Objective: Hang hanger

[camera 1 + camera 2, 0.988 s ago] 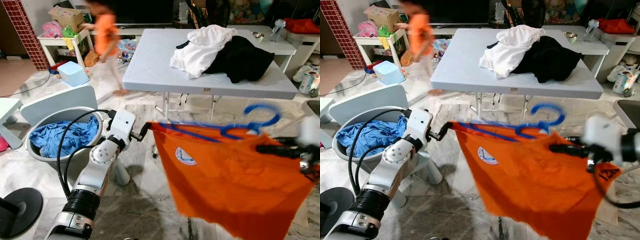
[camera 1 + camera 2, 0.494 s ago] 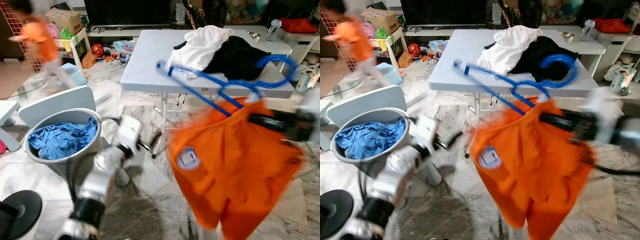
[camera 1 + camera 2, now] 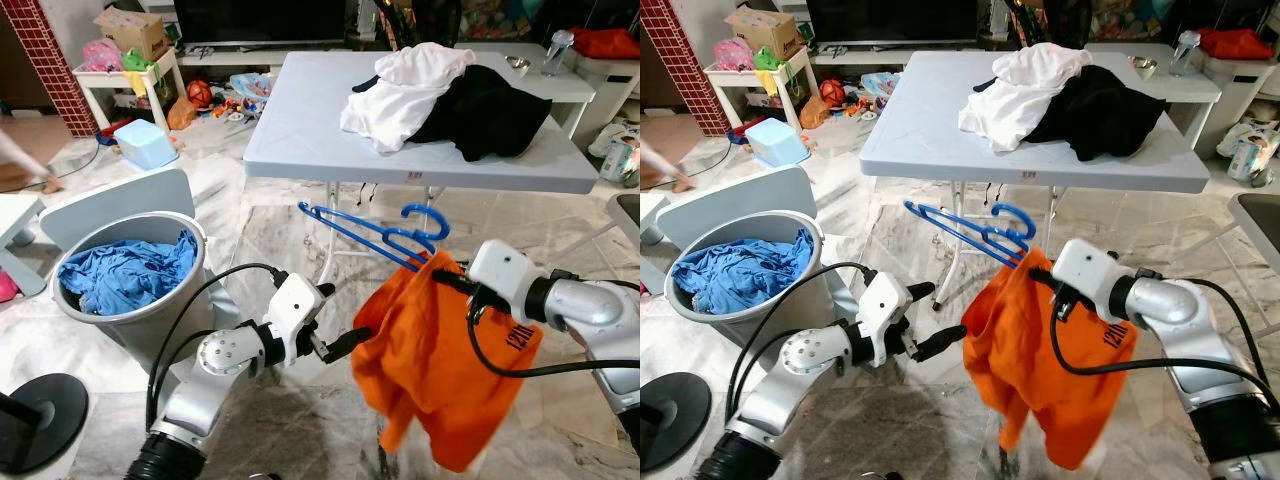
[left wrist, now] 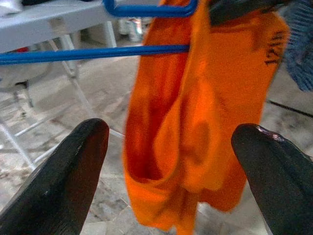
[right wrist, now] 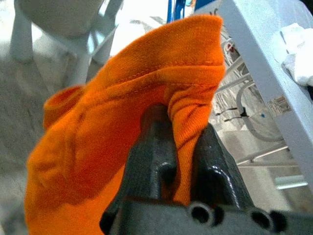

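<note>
Marble floor below, right pincer (image 5: 183,147) pinching orange shirt (image 3: 440,370) (printed "12th"); left pincer (image 4: 171,161) spread.

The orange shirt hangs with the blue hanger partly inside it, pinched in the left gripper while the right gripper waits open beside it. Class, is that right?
One slip: the grippers are swapped. The right wrist view shows the right gripper shut on the orange shirt, which hangs with the blue hanger partly inside it. The left wrist view shows the left gripper open, facing the shirt without touching it.
</note>
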Controlling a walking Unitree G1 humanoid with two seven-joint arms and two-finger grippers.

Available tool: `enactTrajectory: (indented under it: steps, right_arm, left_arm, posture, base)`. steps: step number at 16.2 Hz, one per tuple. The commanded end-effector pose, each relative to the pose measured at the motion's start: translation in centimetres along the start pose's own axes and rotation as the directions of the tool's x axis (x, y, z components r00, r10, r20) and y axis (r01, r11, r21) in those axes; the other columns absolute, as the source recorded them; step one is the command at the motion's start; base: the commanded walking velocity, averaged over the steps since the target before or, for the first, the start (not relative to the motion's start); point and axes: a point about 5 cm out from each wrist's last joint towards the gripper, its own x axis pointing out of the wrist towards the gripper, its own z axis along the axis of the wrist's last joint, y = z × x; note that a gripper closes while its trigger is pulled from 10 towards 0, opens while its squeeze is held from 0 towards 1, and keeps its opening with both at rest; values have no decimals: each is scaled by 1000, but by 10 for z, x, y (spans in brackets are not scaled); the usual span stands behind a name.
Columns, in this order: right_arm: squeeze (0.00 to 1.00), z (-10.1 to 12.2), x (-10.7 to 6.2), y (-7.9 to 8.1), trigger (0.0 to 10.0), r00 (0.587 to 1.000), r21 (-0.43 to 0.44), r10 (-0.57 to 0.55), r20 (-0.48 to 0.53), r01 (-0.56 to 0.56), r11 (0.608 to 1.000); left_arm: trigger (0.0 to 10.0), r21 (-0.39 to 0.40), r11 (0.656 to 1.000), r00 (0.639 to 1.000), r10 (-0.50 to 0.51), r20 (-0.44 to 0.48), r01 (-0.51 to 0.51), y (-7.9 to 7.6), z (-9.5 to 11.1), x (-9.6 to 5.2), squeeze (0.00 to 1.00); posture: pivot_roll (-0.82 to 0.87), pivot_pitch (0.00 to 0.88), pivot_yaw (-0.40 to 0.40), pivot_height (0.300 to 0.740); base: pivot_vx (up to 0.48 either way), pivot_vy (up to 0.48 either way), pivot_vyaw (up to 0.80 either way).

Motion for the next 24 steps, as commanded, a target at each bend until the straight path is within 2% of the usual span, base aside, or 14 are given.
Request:
enactTrajectory:
  steps: [1,5,7,8,12,14,16,17,18,20,21,22,24]
  right_arm:
    - [0,-2,0,-3,10000,999,-115,-11,-33,7,993]
    - [0,-19,-9,-9,10000,991,-184,53,-125,-76,980]
    - [0,-27,-15,-8,10000,977,-225,139,-160,-173,959]
    - [0,-30,-21,-6,10000,963,-218,209,-172,-244,945]
    - [0,-14,-35,-4,10000,916,-143,393,-79,-400,905]
    - [0,-11,-37,-5,10000,905,-140,421,-62,-426,894]
    - [0,-1,-43,-2,10000,858,-140,513,-26,-512,848]
    - [0,2,-45,0,10000,839,-139,544,-15,-540,830]
    - [0,4,-46,1,10000,828,-136,560,-13,-556,820]
    - [0,3,-46,3,10000,821,-139,571,-16,-567,812]
    - [0,3,-45,3,10000,820,-140,572,-13,-568,811]
    - [0,5,-44,4,10000,819,-140,574,-5,-569,811]
    - [0,6,-44,6,10000,818,-140,575,1,-569,810]
  left_arm:
    - [10000,16,997,997,-73,18,73,-8,6,1,1000]
    - [10000,89,983,985,-165,53,160,-10,27,-8,1000]
    - [10000,109,981,986,-163,40,157,-3,29,-14,1000]
    - [10000,114,983,989,-147,15,144,5,26,-18,1000]
    - [10000,159,983,995,-83,-51,91,18,9,-27,1000]
    - [10000,166,983,996,-72,-49,80,18,8,-26,1000]
    - [10000,160,983,996,-87,-28,91,18,8,-20,1000]
    - [10000,173,980,995,-97,-19,99,17,10,-18,722]
    - [10000,174,979,994,-110,-12,110,16,10,-16,0]
    - [10000,163,975,988,-154,-8,153,13,12,-12,0]
    - [6667,158,973,986,-168,-5,167,12,12,-11,0]
    - [0,137,972,981,-195,7,192,10,12,-8,0]
    - [0,132,966,975,-223,6,221,7,12,-5,0]
  posture:
    - [-160,0,21,740]
    - [-155,0,21,740]
    - [-154,0,23,740]
    - [-151,0,21,740]
    - [-152,0,24,740]
    - [-152,0,24,740]
    - [-157,0,24,740]
    - [-160,0,25,740]
    - [-160,0,24,740]
    - [-161,0,24,740]
    - [-161,0,24,740]
    - [-163,0,27,740]
    - [-164,0,29,740]
  base:
    - [0,0,0]
    - [0,0,0]
    - [0,0,0]
    - [0,0,0]
    - [0,0,0]
    - [0,0,0]
    - [0,0,0]
    - [0,0,0]
    - [0,0,0]
    - [0,0,0]
    - [0,0,0]
    - [0,0,0]
    - [0,0,0]
